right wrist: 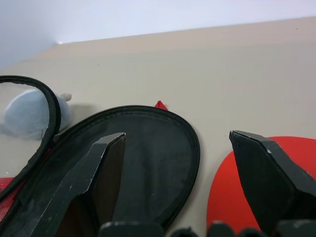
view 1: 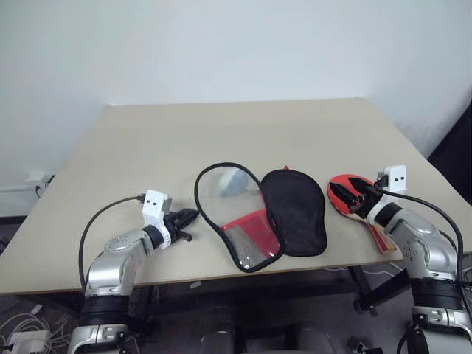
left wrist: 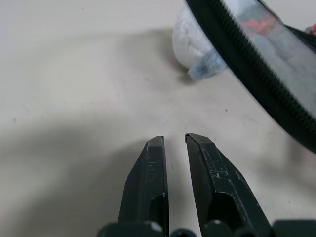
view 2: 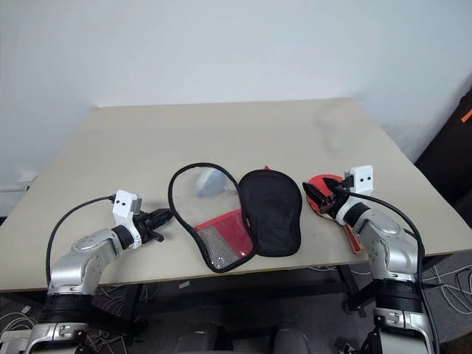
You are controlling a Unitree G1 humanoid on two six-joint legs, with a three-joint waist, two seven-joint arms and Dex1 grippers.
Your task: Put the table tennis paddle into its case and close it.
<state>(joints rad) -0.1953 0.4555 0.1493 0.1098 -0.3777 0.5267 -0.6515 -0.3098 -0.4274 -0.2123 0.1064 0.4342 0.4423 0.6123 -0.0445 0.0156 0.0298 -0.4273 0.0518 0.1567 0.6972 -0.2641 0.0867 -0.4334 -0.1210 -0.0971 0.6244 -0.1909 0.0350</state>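
The case (view 1: 295, 210) lies unzipped and spread open at the table's near middle. Its black-lined half is on the right, and its half with the mesh pocket and red strip (view 1: 247, 232) is on the left. The table tennis paddle (view 1: 339, 189) rests flat to the right of the case, red face up, its handle (view 1: 380, 237) pointing at the near edge. My right gripper (view 1: 354, 199) hovers open over the paddle's face, and the wrist view shows the red rubber (right wrist: 237, 187) below one finger. My left gripper (view 1: 190, 217) is slightly open and empty just left of the case's piped edge (left wrist: 256, 64).
A whitish-grey soft lump (view 1: 234, 181) sits on the table (view 1: 221, 133) at the far side of the case's mesh half. The beige tabletop runs back to a white wall. Its near edge is close under both arms. A black cable loops off my left wrist.
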